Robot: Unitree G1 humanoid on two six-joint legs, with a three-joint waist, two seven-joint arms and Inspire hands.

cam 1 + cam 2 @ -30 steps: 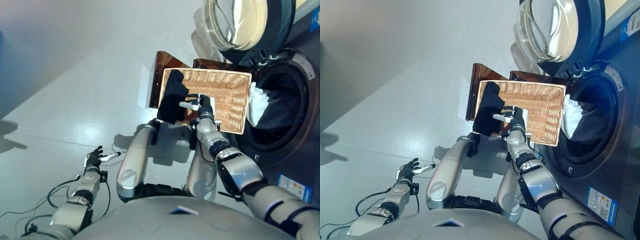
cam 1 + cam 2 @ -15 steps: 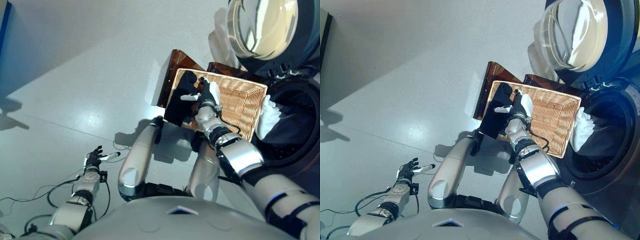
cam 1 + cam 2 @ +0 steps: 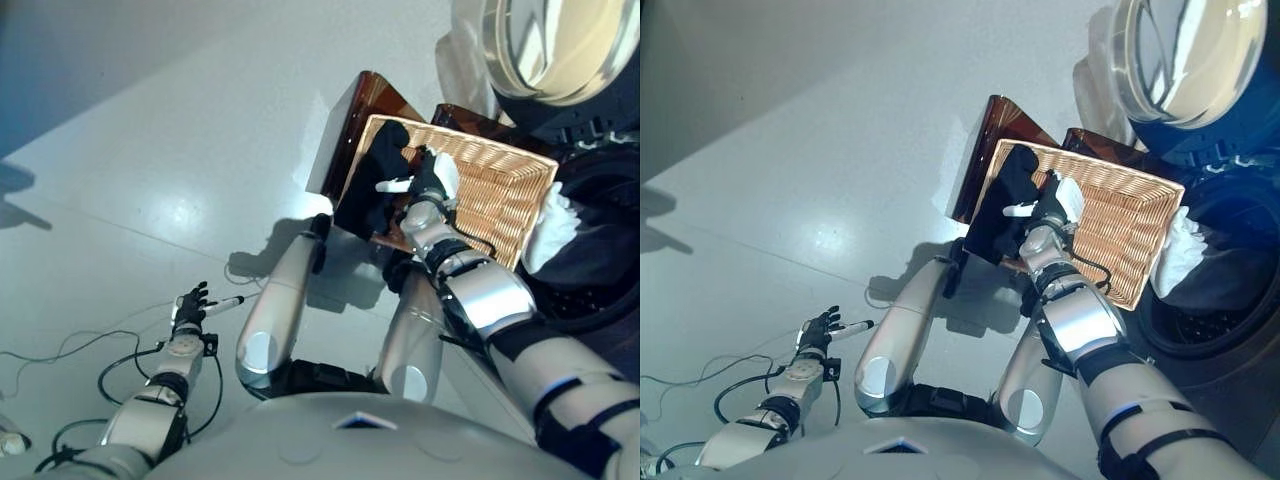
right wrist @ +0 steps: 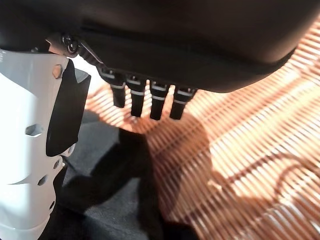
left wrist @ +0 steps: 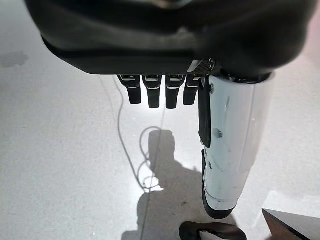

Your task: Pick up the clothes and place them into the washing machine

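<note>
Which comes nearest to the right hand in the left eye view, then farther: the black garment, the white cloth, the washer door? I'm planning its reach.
From the right hand outward:
1. Black garment, right beside it, draped over the wicker basket's left rim.
2. White cloth, past the basket's right end, at the drum opening.
3. Washer door, swung open above the basket.

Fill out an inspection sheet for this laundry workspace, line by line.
Surface: pale grey glossy floor.
Job's things: black garment draped over the rectangular woven wicker basket edge; front-loading washing machine with round glass door open, white cloth hanging from its drum.
Clutter: brown translucent stand under the basket.
Hands: right hand open over the garment, holding nothing; left hand open, idle above the floor.
Cables: thin cables on the floor near the left hand.
Surroundings: nothing seen.
</note>
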